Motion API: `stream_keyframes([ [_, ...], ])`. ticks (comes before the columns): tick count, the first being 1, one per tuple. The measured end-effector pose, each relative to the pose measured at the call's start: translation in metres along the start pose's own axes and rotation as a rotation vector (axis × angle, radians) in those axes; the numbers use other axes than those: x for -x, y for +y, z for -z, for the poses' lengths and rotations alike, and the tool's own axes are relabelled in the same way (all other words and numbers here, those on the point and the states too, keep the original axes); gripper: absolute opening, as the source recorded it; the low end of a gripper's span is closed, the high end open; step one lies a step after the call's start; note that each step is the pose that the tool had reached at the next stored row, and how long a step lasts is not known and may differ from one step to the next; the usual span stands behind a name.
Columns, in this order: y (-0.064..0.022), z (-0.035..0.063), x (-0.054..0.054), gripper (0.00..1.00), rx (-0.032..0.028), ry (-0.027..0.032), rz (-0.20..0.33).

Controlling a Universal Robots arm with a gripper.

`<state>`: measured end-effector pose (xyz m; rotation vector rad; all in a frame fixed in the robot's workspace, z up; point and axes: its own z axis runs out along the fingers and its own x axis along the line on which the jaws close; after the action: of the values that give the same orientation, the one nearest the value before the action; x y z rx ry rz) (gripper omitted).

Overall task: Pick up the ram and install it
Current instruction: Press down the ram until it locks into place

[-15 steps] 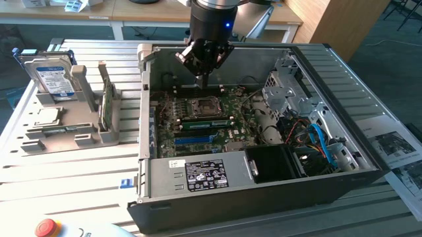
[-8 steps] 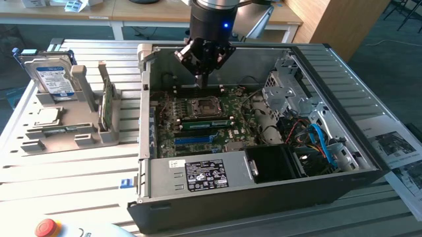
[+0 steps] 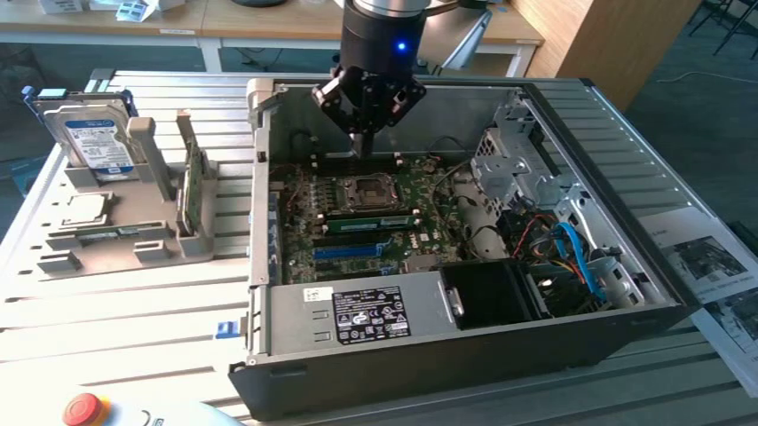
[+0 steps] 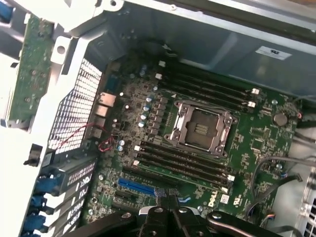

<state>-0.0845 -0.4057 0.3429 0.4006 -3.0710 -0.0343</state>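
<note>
Claw (image 3: 365,142) closed, holding nothing visible, above the motherboard (image 4: 197,148); ram (image 3: 369,221) looks slotted. Risk: pressing off-centre leaves it half-seated.

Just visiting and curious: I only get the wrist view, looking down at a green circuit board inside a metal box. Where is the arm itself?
Observer: The black gripper hangs with its fingers shut above the open grey-and-black computer case, over the green motherboard.
Operator: Anything outside the box?
Observer: A grey plastic rack sits on the exterior view's left of the case, and a silver hard drive with a blue-white label stands in it.
Operator: Is there a safety switch?
Observer: A round red button sits at the exterior view's lower left.
</note>
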Motion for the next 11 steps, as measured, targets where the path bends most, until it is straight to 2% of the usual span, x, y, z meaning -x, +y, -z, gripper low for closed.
stream_keyframes([
  [11,0.0000,-0.0002,0.0000,0.10,0.0068,-0.0045,-0.164],
])
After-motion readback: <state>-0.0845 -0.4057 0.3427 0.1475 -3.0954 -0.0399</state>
